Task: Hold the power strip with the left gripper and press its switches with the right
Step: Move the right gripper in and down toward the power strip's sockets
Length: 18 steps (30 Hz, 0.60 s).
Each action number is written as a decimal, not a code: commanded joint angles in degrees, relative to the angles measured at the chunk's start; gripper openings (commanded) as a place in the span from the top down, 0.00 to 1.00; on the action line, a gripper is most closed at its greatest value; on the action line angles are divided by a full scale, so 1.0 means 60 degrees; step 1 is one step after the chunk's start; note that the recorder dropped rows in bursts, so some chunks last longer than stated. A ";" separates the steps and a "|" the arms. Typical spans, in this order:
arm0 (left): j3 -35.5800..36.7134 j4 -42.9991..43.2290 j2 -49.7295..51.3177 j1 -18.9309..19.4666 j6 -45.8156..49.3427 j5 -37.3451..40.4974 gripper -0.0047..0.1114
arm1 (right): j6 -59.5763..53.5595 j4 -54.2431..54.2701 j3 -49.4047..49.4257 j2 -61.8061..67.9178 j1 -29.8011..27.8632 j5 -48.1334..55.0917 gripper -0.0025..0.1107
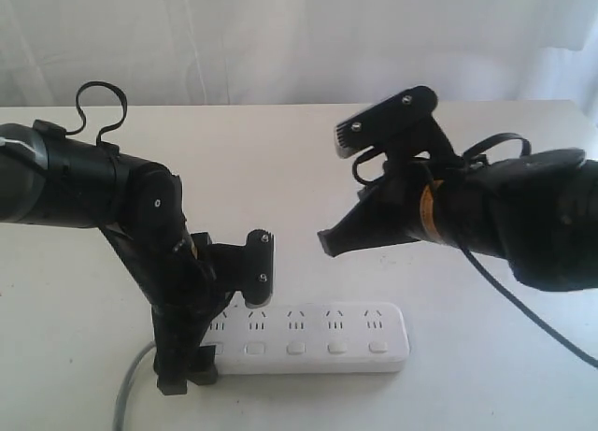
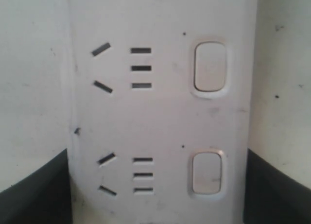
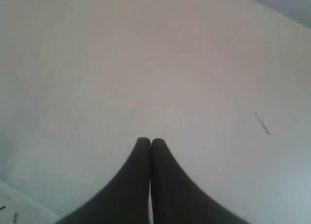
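Power strip [image 1: 318, 342] end behind left gripper [image 1: 187, 377]

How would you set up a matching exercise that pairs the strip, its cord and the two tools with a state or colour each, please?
Column one:
1. strip
2. cord
3. left tool
4. right tool

Column two:
A. grey
B. shut, up in the air
C. lying flat on the table
D. astride the strip's end, a finger on either side

Pairs: 1-C, 2-A, 3-D, 4-B
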 commanded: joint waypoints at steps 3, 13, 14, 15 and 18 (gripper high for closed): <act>0.0075 -0.0158 -0.0105 -0.0018 0.0014 0.0629 0.96 | -0.4682 0.4644 -0.0546 0.0688 0.0195 -0.0318 0.98; 0.0075 -0.0073 0.0022 -0.0018 0.0124 0.0628 0.96 | -1.4400 1.4349 -0.0604 0.0575 0.0662 0.1967 0.98; 0.0075 -0.0067 0.0097 -0.0018 -0.0010 0.0696 0.96 | -1.4716 1.4782 -0.0604 0.0473 0.0662 0.1848 0.98; 0.0075 -0.0067 0.0238 -0.0018 -0.0139 0.0785 0.96 | -1.5076 1.5306 -0.0604 0.0351 0.0684 0.1758 0.98; 0.0058 -0.0050 0.0605 -0.0018 -0.0233 0.1065 0.96 | -1.6109 1.6449 -0.0604 0.0133 0.0684 0.2001 0.98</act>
